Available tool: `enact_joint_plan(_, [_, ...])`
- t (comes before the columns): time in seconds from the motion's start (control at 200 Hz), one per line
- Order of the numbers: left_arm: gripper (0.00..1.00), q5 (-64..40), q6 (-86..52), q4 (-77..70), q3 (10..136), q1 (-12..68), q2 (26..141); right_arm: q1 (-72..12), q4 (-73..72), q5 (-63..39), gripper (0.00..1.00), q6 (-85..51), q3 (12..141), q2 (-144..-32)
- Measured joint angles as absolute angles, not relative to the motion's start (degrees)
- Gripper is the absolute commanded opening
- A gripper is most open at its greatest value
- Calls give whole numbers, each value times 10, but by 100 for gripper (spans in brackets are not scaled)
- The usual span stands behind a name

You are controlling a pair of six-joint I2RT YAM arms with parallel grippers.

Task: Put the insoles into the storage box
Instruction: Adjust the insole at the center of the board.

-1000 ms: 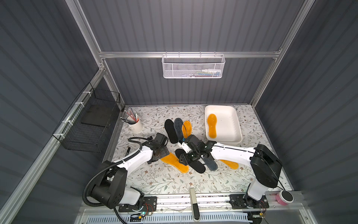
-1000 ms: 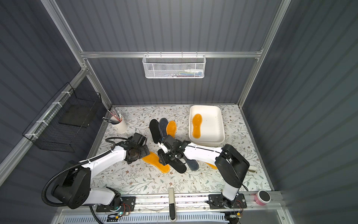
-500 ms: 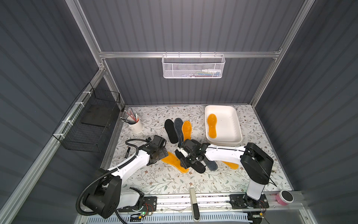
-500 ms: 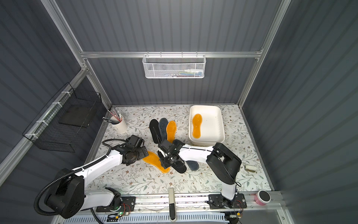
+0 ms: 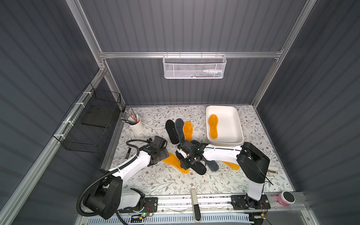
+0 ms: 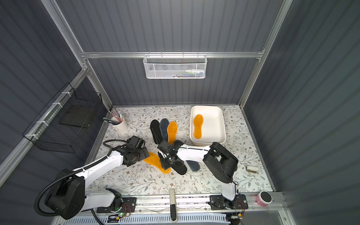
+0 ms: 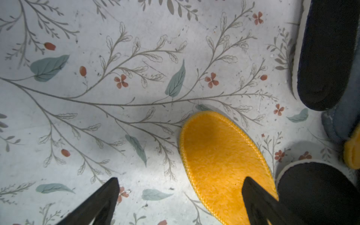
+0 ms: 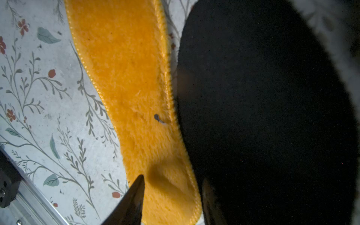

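Top views both show the floral table (image 5: 165,181) shut in by walls at the back and both sides, with a metal rail along its front edge. The widest bare stretch runs between the insoles and that rail. A smaller bare patch lies beyond my left arm, toward the cup of pens (image 5: 136,127) by the left edge.

The storage box (image 5: 228,124) sits at the back right, close to the back wall, with the boxed orange insole (image 5: 213,126) flat inside it. Just left of the box, a far black insole (image 5: 171,131), a grey insole (image 5: 179,129) and a far orange insole (image 5: 188,129) lie side by side. Both my arms crowd the middle of the table, over the near orange insole (image 5: 173,160).

My left gripper (image 7: 181,180) stands spread wide and holds nothing. One of its fingers (image 7: 259,200) is over that insole's rounded end and the other is over bare table.

My right gripper (image 8: 173,179) is at the insole's other end, jaws about half apart, with the fuzzy orange end between them. One finger (image 8: 130,200) sits at a dent in the pile. I cannot tell whether the jaws clamp it. The near black insole (image 8: 263,116) lies edge to edge with the near orange insole.
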State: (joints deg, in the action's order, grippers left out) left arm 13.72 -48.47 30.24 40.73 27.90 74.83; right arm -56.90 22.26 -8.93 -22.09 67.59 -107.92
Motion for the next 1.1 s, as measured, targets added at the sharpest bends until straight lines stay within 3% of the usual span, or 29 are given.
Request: enact_joint_plan(1.101, [100,145,-480,298,377,269,730,-623,227,-156,50,-214,689,-1092])
